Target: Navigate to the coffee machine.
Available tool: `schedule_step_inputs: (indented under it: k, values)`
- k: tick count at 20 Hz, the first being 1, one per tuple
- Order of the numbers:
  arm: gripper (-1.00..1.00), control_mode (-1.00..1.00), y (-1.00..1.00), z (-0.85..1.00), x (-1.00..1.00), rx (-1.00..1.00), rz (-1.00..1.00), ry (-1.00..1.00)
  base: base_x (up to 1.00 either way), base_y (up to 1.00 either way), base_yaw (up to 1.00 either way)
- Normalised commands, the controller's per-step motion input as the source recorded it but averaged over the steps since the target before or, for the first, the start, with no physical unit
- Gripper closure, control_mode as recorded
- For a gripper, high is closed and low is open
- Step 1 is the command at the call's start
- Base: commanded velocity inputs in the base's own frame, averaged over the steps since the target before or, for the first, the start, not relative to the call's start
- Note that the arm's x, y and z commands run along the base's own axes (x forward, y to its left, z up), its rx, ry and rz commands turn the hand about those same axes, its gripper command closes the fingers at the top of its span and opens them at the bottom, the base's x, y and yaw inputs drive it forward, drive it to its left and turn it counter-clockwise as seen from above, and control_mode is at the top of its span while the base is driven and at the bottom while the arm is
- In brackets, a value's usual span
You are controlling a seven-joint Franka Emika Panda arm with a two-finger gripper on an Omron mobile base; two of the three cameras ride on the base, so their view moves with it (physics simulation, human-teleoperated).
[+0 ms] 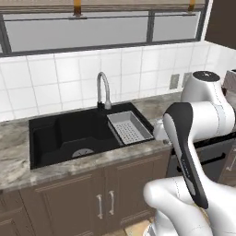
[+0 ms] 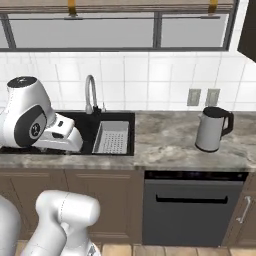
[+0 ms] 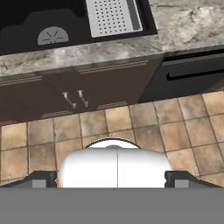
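The coffee machine is out of view. My arm is folded in front of the marble counter (image 2: 170, 135), with the hand hanging over the floor in front of the sink. In the hand view my gripper (image 3: 112, 179) points down at the tiled floor (image 3: 144, 127) and the cabinet doors (image 3: 74, 94). Its two dark fingertips (image 3: 41, 179) stand far apart with nothing between them, so it is open.
A black sink (image 1: 69, 133) with a curved faucet (image 1: 103, 90) and a grey strainer tray (image 1: 129, 126) lies straight ahead. To the right, a grey kettle (image 2: 212, 129) stands on the counter above a dark dishwasher (image 2: 192, 207). A window spans the wall.
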Motion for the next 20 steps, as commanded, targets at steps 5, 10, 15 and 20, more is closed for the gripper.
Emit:
schedule_step_inputs:
  k: [5,10,15,20]
  values:
    - [-1.00,1.00,0.00,0.00,0.00,0.00,0.00,0.00,0.11,-1.00,0.00]
    - [-1.00,1.00,0.00,0.00,0.00,0.00,0.00,0.00,0.06,-1.00,0.00]
    - [-1.00,1.00,0.00,0.00,0.00,0.00,0.00,0.00,0.03,-1.00,0.00]
    - [-1.00,1.00,0.00,0.00,0.00,0.00,0.00,0.00,0.04,-1.00,0.01]
